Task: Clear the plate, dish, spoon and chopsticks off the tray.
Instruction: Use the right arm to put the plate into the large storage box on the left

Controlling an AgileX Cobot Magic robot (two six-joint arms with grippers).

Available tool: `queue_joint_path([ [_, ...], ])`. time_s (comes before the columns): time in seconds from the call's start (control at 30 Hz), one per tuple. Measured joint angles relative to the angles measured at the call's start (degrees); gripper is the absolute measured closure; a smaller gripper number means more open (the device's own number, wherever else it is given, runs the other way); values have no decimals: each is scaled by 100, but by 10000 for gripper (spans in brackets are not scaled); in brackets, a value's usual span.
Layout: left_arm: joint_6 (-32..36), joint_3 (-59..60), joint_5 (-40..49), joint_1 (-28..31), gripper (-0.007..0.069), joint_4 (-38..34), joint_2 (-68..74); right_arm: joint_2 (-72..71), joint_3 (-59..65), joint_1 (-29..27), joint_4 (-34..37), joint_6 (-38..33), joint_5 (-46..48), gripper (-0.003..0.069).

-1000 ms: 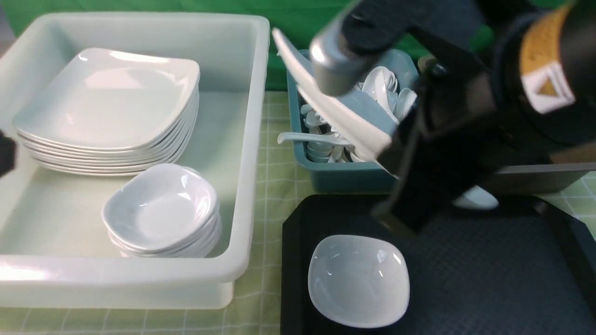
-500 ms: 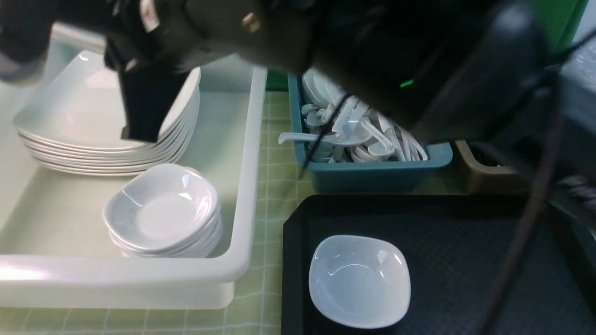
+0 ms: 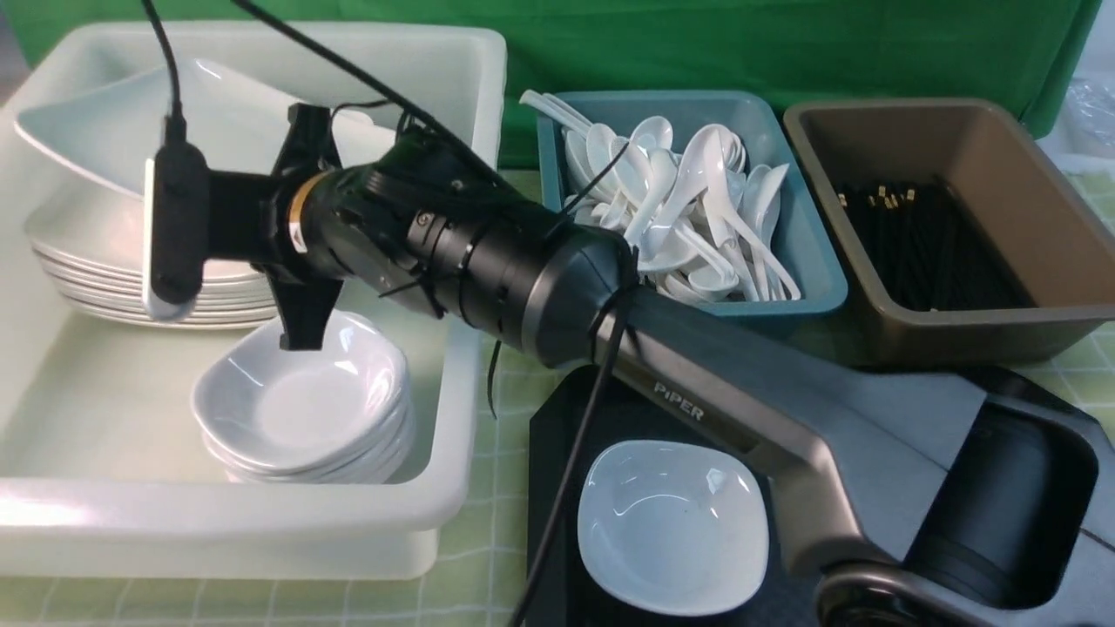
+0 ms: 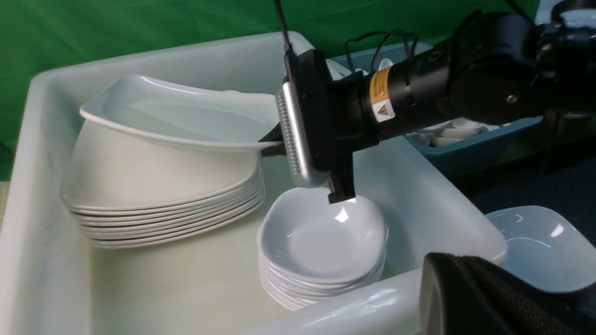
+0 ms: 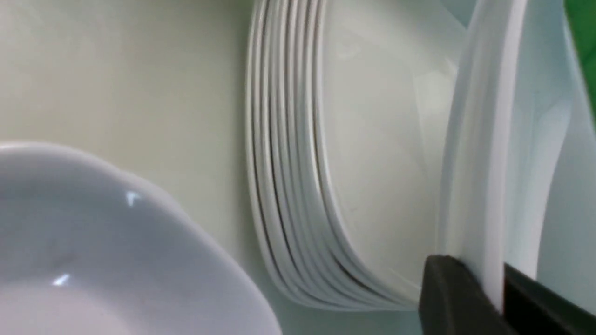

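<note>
"PiPER" on right arm (image 3: 697, 396)

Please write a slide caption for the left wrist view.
Right hand holds the plate by its rim above the plate stack in the white tub.

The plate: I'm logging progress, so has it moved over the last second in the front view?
Yes. The plate, in the right pincer, went left from the teal tub to above the plate stack in the white tub.
</note>
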Motion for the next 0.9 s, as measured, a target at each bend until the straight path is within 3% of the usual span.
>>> queue_joint_path([
  [0.27, 24, 0, -147, 0, 604, -118, 0, 181, 0, 0, 5, -49, -770, 570],
  [0.43, 31, 0, -147, 0, 604, -306, 0, 227, -48, -2, -23, 28, -952, 402],
  [0.57, 84, 0, -147, 0, 604, -415, 0, 226, -55, -26, -30, 556, -889, 286],
  [0.67, 146, 0, -147, 0, 604, -428, 0, 164, -55, -12, -37, 766, -585, 267],
  [0.9, 175, 0, -153, 0, 604, -446, 0, -762, -55, 337, -74, 1252, 1743, 257],
])
